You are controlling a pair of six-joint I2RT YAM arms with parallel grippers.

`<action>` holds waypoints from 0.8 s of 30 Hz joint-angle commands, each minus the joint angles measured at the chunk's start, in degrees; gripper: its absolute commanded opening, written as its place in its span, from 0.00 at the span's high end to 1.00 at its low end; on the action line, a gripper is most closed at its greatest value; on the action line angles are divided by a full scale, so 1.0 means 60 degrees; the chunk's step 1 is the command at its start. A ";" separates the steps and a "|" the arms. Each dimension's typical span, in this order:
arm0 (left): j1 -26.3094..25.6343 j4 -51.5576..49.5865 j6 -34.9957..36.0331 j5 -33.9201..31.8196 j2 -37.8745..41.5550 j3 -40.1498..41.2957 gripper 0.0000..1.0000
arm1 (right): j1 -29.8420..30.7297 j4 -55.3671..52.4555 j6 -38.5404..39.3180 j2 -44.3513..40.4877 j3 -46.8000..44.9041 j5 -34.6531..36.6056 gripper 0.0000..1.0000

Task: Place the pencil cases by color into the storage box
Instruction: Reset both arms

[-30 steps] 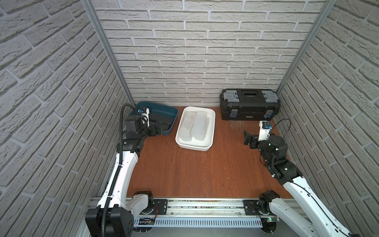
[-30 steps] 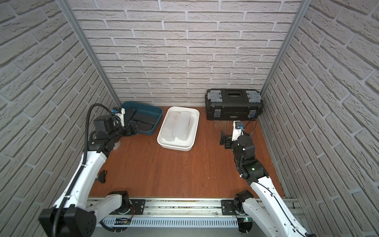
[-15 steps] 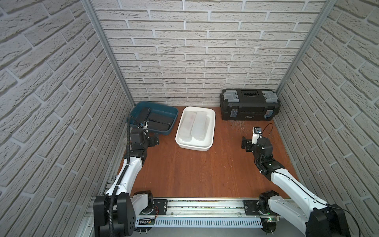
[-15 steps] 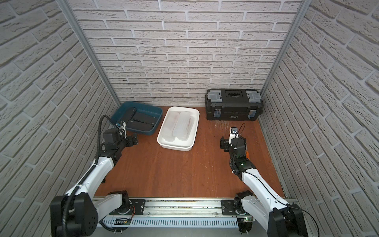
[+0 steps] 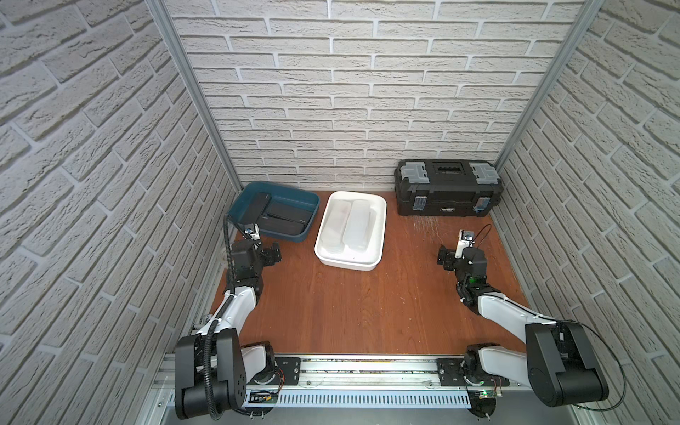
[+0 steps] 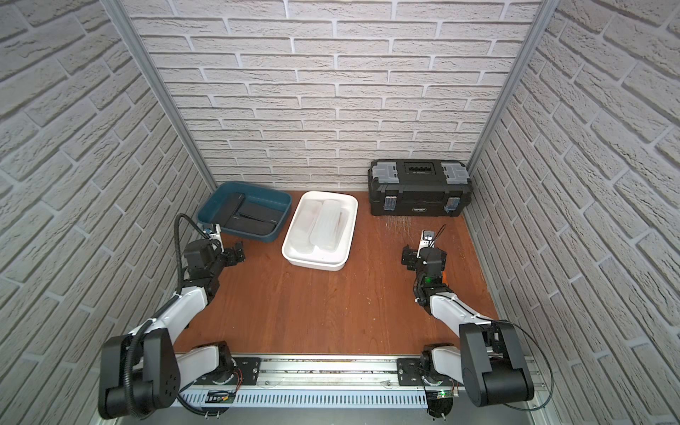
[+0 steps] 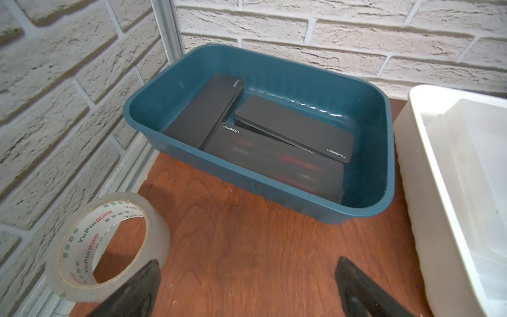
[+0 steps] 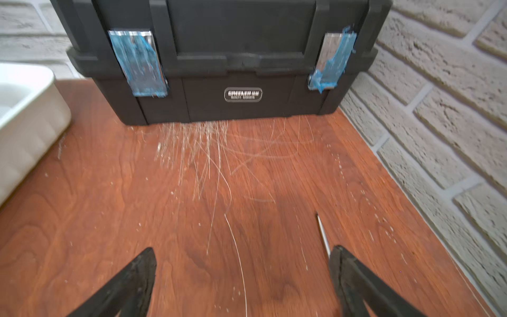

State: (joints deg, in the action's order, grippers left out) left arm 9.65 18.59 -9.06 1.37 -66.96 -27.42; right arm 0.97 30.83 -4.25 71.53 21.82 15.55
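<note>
Three black pencil cases (image 5: 279, 219) (image 6: 254, 217) (image 7: 290, 129) lie overlapping in the teal storage box (image 5: 283, 187) (image 6: 257, 189) (image 7: 274, 192) at the back left. Frosted white pencil cases (image 5: 355, 224) (image 6: 325, 224) (image 7: 472, 153) lie in the white storage box (image 5: 346, 263) (image 6: 312, 263) (image 7: 411, 178) beside it. My left gripper (image 5: 274, 254) (image 6: 237, 254) (image 7: 247, 260) is open and empty, low over the bare table just in front of the teal box. Over scratched wood in front of the toolbox, my right gripper (image 5: 443, 255) (image 6: 408, 255) (image 8: 242, 248) is open and empty.
A closed black toolbox (image 5: 447, 193) (image 6: 419, 187) (image 8: 233, 55) stands at the back right against the wall. A clear tape roll (image 7: 82, 236) lies by the left wall next to my left gripper. A thin metal rod (image 8: 322, 233) lies by one right finger. Brick walls enclose three sides.
Both arms have folded down and back toward the front rail. The left gripper has pulled away from the teal box's edge. Both grippers stay open.
</note>
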 commanded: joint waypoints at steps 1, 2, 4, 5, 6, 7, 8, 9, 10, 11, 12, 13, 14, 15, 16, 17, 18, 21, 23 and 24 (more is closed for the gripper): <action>0.0370 0.1366 -0.0287 0.0159 -0.0241 0.0262 0.02 | -0.0205 0.1100 -0.0083 0.0565 0.0090 -0.0126 0.01; 0.0471 0.1514 -0.0356 0.0283 -0.0299 0.0312 0.02 | -0.0218 0.0960 -0.0044 0.0654 0.0214 -0.0170 0.01; 0.0618 0.1766 -0.0521 0.0425 -0.0470 0.0344 0.02 | -0.0213 0.0994 -0.0025 0.0677 0.0217 -0.0237 0.02; 0.0658 0.1847 -0.0511 0.0524 -0.0542 0.0364 0.02 | -0.0229 0.1127 -0.0042 0.0670 0.0126 -0.0184 0.01; 0.0670 0.1929 -0.0441 0.0570 -0.0628 0.0380 0.02 | -0.0221 0.1284 -0.0057 0.0647 0.0050 -0.0128 0.01; 0.0691 0.2042 -0.0383 0.0577 -0.0730 0.0420 0.02 | -0.0217 0.1367 -0.0091 0.0682 0.0025 0.0014 0.02; 0.0745 0.2128 -0.0379 0.0610 -0.0788 0.0451 0.02 | -0.0219 0.1420 -0.0110 0.0705 0.0011 0.0058 0.02; 0.0817 0.2234 -0.0379 0.0671 -0.0868 0.0493 0.02 | -0.0220 0.1488 -0.0084 0.0731 -0.0025 0.0058 0.02; 0.0898 0.2389 -0.0393 0.0720 -0.0956 0.0546 0.02 | -0.0222 0.1536 -0.0112 0.0757 -0.0043 0.0110 0.01; 0.0952 0.2521 -0.0363 0.0823 -0.1002 0.0589 0.02 | -0.0207 0.1537 -0.0128 0.0777 -0.0034 0.0188 0.02; 0.1005 0.2633 -0.0325 0.0856 -0.1052 0.0632 0.02 | -0.0227 0.1528 -0.0168 0.0792 -0.0021 0.0258 0.01; 0.1080 0.2710 -0.0341 0.0876 -0.1104 0.0658 0.02 | -0.0214 0.1526 -0.0204 0.0826 -0.0005 0.0358 0.02; 0.1161 0.2762 -0.0408 0.0977 -0.1176 0.0651 0.02 | -0.0217 0.1516 -0.0227 0.0848 0.0024 0.0460 0.02; 0.1232 0.2761 -0.0441 0.1102 -0.1258 0.0623 0.02 | -0.0221 0.1529 -0.0245 0.0866 0.0032 0.0498 0.02; 0.1269 0.2794 -0.0449 0.1220 -0.1347 0.0593 0.02 | -0.0212 0.1460 -0.0247 0.0881 0.0077 0.0507 0.01; 0.1284 0.2791 -0.0438 0.1276 -0.1425 0.0574 0.02 | -0.0208 0.1417 -0.0231 0.0895 0.0110 0.0525 0.01; 0.1300 0.2871 -0.0446 0.1342 -0.1536 0.0571 0.02 | -0.0211 0.1431 -0.0237 0.0897 0.0105 0.0515 0.02; 0.1264 0.3452 -0.0735 0.1703 -0.1851 0.0639 0.02 | -0.0210 0.1385 -0.0207 0.0965 0.0166 0.0472 0.01; 0.1078 0.4064 -0.0977 0.1750 -0.2170 0.0662 0.02 | -0.0194 0.1323 -0.0186 0.1067 0.0253 0.0478 0.02; 0.0959 0.4239 -0.0941 0.1694 -0.2325 0.0657 0.02 | -0.0182 0.1369 -0.0158 0.1087 0.0234 0.0483 0.01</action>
State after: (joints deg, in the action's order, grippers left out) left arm 16.43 35.59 -13.28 9.74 -79.18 -24.34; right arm -0.16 37.04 -5.15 77.38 22.20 17.63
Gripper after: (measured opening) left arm 0.983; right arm 0.985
